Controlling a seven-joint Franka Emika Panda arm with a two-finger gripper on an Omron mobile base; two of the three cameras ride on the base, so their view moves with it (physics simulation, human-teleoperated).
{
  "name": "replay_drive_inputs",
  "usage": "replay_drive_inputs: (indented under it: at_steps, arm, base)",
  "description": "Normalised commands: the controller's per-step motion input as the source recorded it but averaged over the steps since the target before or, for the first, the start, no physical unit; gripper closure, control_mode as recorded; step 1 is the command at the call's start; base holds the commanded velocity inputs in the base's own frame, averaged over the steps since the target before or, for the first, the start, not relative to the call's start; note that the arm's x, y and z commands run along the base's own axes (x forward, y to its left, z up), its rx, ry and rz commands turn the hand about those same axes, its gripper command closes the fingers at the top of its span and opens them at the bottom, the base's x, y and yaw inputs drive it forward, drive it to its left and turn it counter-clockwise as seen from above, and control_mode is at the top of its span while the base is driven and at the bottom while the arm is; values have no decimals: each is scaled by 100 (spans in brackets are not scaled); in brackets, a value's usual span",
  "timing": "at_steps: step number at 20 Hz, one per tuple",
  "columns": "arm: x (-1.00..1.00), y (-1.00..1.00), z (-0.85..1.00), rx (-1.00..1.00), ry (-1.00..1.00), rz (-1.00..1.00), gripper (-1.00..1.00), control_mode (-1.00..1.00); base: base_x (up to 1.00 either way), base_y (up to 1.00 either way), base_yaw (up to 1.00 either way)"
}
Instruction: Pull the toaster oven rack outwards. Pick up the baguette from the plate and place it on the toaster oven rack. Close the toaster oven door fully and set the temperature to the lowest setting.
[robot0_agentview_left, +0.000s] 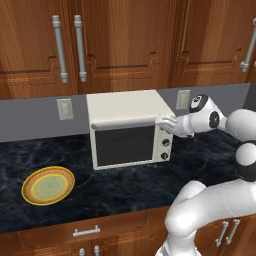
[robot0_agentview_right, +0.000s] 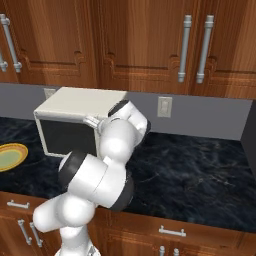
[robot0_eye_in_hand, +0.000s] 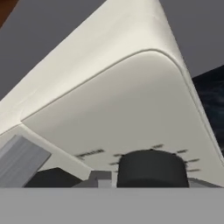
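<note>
White arm outstretched, fingers (robot0_agentview_left: 161, 121) at toaster oven (robot0_agentview_left: 127, 127) knobs.

Matt cream toaster oven (robot0_agentview_left: 127, 107), glossy marble counter (robot0_agentview_left: 125, 187)

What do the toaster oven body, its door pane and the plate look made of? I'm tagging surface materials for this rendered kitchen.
The toaster oven body looks like matte cream-white painted metal or plastic: smooth, even, no glare. The toaster oven door pane reads as dark tinted glass, flat and near-black. The plate seems glazed ceramic, with smooth yellow, orange and pale green rings, though plastic is possible.
</note>
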Motion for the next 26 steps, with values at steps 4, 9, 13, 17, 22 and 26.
replay_drive_inputs:
  at_steps: [4, 9, 13, 17, 22, 26]
  arm:
    - [58, 0, -88, -86, -18, 59, 100, -100]
    - [61, 0, -88, -86, -17, 58, 100, -100]
    - [64, 0, -89, -86, -15, 57, 100, -100]
    - [68, 0, -86, -88, -11, 56, 100, -100]
    - [75, -12, -92, -82, 24, 47, 100, -100]
    - [12, -51, -98, -28, 0, 3, 100, -100]
  base:
    - [0, 0, 0]
    - [0, 0, 0]
    - [0, 0, 0]
    - [0, 0, 0]
    - [0, 0, 0]
    - [0, 0, 0]
